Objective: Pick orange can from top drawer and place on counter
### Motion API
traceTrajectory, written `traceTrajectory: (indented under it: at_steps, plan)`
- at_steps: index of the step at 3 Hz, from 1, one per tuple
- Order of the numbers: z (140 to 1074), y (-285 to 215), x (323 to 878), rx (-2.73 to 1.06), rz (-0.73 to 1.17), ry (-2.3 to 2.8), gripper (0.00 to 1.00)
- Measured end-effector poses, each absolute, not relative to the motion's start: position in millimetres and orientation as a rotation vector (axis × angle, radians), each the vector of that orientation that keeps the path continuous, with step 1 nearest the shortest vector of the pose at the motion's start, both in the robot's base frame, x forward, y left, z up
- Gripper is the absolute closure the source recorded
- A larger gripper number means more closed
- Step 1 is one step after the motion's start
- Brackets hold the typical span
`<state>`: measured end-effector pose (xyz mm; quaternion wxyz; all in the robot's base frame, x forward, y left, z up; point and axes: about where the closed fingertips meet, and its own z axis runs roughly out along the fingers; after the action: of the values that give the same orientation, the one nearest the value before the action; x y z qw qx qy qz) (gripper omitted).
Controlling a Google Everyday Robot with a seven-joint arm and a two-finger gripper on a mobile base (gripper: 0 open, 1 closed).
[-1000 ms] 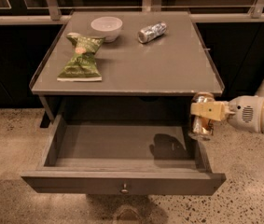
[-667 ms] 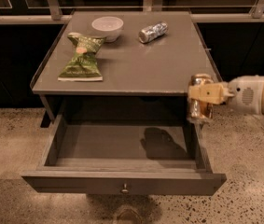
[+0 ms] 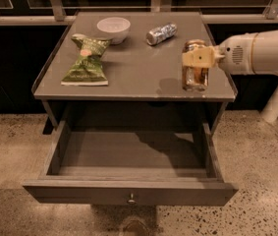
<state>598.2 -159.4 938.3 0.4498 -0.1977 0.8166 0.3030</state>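
The orange can (image 3: 195,76) is upright, dark with copper markings and a silver top, held over the right front part of the counter (image 3: 138,70). My gripper (image 3: 197,59) reaches in from the right on a white arm and is shut on the can's upper half. I cannot tell whether the can's base touches the counter. The top drawer (image 3: 128,193) is pulled out below, with its round knob at the front centre. Nothing shows inside it.
A white bowl (image 3: 113,28) sits at the back of the counter. A silver-and-blue can (image 3: 161,34) lies on its side beside it. A green snack bag (image 3: 87,59) lies at the left. A railing runs behind. Speckled floor surrounds the cabinet.
My gripper has lifted the orange can from beside the drawer's right edge up and leftward over the counter's right front part.
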Motion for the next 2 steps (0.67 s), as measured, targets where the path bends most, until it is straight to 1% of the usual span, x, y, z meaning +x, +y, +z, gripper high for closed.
traceTrajectory:
  at_steps: [2]
  plan:
    - [924.1, -150.9, 674.0, -0.468, 0.768, 2.038, 1.0]
